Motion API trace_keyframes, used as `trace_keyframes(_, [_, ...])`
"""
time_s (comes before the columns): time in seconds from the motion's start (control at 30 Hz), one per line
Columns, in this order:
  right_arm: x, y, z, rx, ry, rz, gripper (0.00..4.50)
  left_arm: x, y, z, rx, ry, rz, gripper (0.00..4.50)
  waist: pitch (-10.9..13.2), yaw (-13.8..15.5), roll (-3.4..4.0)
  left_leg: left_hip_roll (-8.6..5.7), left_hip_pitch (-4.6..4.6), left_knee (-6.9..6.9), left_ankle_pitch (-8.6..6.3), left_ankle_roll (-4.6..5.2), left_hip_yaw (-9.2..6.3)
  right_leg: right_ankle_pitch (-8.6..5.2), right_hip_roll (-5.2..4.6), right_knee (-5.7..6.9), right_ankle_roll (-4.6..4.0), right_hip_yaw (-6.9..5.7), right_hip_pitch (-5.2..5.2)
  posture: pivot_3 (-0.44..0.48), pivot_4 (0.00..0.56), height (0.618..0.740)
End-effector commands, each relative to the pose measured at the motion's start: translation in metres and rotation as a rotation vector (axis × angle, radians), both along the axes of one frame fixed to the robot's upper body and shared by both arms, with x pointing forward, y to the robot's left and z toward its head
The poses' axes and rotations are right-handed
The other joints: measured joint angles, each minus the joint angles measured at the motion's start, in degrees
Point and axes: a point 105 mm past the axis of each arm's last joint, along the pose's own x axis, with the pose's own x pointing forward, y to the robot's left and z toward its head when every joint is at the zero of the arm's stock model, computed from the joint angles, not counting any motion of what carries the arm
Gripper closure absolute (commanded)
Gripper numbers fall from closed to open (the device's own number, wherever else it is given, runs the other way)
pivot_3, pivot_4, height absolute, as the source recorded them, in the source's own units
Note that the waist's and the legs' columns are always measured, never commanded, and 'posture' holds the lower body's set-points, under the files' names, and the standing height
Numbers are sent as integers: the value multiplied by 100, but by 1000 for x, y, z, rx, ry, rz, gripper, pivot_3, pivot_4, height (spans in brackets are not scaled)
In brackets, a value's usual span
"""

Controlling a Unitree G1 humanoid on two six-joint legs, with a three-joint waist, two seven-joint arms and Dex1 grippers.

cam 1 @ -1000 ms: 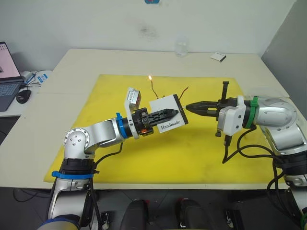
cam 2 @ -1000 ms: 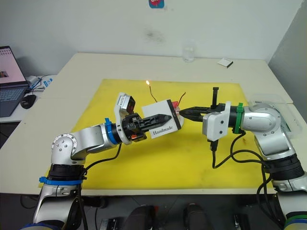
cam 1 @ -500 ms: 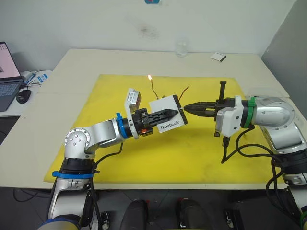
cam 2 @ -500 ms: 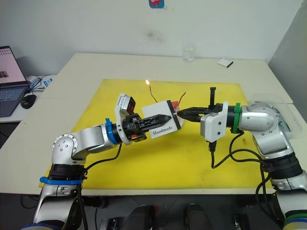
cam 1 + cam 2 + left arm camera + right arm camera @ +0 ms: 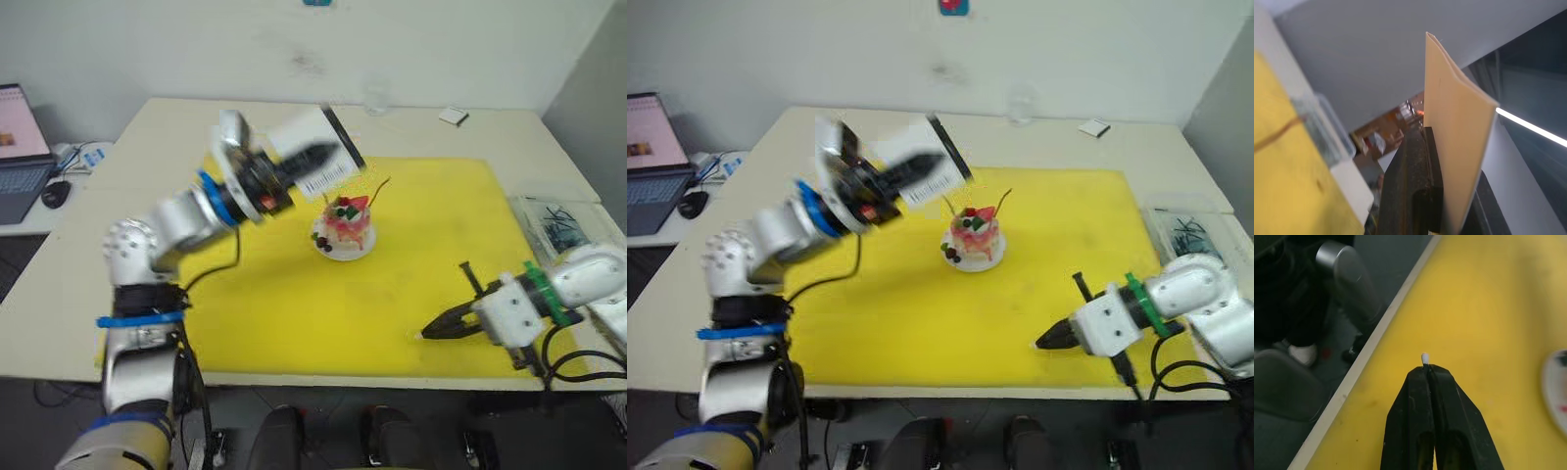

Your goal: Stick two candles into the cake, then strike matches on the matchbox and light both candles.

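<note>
Yellow mat, cake (image 5: 345, 223) mid-mat with both candles (image 5: 378, 190) stuck in. Left end effector (image 5: 312, 159) is clenched on the matchbox (image 5: 315, 157), up behind the cake. Right end effector (image 5: 438, 325) pinches a match (image 5: 1424, 357) low, well in front of it. Risk: thin match slips or snaps while striking.

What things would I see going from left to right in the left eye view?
Laptop → computer mouse → matchbox held up in the left gripper → cake → right gripper → clear container at the table's right edge.
</note>
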Motion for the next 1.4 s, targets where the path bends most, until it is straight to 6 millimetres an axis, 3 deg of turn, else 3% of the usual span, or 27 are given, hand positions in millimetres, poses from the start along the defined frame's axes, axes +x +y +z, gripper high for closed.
trace_keyframes(0.03, [18,-3,20,92,-70,-88,4451,-19,-13,-30,62,37,-77,4500,7,-23,-15,2,24,-4,-1,-1,-5,-2,-1,-3,-3,-8,27,0,150,740])
trace_keyframes(0.13, [30,0,31,165,-109,-129,4451,-27,-16,-40,87,47,-98,4500,25,-19,-48,16,23,6,3,-5,-21,-13,-1,1,-50,-11,34,0,150,740])
trace_keyframes(0.33, [36,5,38,220,-145,-156,4451,-38,-15,-57,172,64,-125,4500,25,-7,-49,11,21,4,5,-7,-18,-14,0,-3,-51,-13,36,0,150,740])
trace_keyframes(0.53, [91,-9,49,404,-174,-501,4451,-60,-20,-78,279,44,-185,4500,26,-15,-49,3,14,-1,2,-7,-10,-18,-13,-8,-43,-6,28,0,150,740])
trace_keyframes(0.7, [110,-6,47,440,-204,-581,4451,-65,-20,-84,306,26,-195,4500,26,-16,-48,10,12,-1,2,-7,-17,-22,-9,-3,-49,-7,24,0,150,740])
trace_keyframes(1.07, [125,21,43,485,-198,-554,4451,-61,-24,-86,312,-1,-204,4500,26,-18,-48,8,-6,-6,2,-6,-10,-17,13,-3,-39,-9,3,0,150,740])
trace_keyframes(1.4, [126,27,35,480,-179,-545,4451,-62,-26,-87,315,-12,-213,4500,26,-18,-48,9,-63,-3,3,-6,-12,2,16,3,-8,-12,-56,0,150,740])
